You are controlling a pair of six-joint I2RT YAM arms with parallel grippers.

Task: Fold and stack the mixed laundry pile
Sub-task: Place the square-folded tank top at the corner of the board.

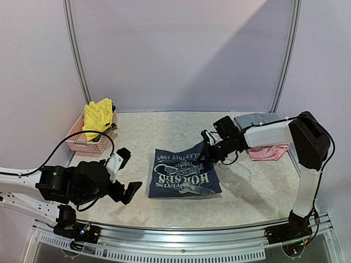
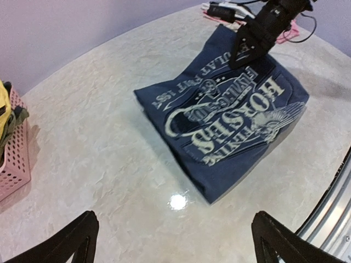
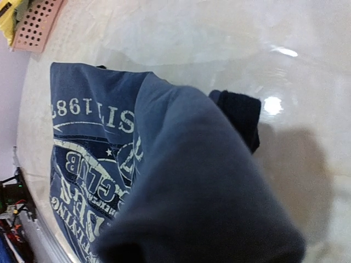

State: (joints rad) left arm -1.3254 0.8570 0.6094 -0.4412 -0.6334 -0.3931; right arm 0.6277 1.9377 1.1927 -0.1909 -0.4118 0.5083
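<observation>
Two jaws to report. My left gripper [image 1: 127, 175] stands released, its fingers [image 2: 77, 235] spread wide, hovering well above the table [image 1: 164, 131] beside the left edge of the navy T-shirt [image 1: 184, 172] and touching nothing. My right gripper [image 1: 210, 143] is clenched on the far right corner of that T-shirt, with the cloth raised off the table there. In the right wrist view the lifted fabric drapes over most of the frame and only one dark fingertip [image 3: 238, 118] shows past it.

The T-shirt lies folded to a rough square at the middle of the table, its white "HORSES" print facing up. The rest of the laundry sits apart from it. A yellow garment [image 1: 98, 115] is heaped in the pink lattice basket [image 1: 88, 142] at the far left. A grey folded garment [image 1: 255, 119] and a pink piece [image 1: 269, 152] lie at the far right, partly hidden by my right arm.
</observation>
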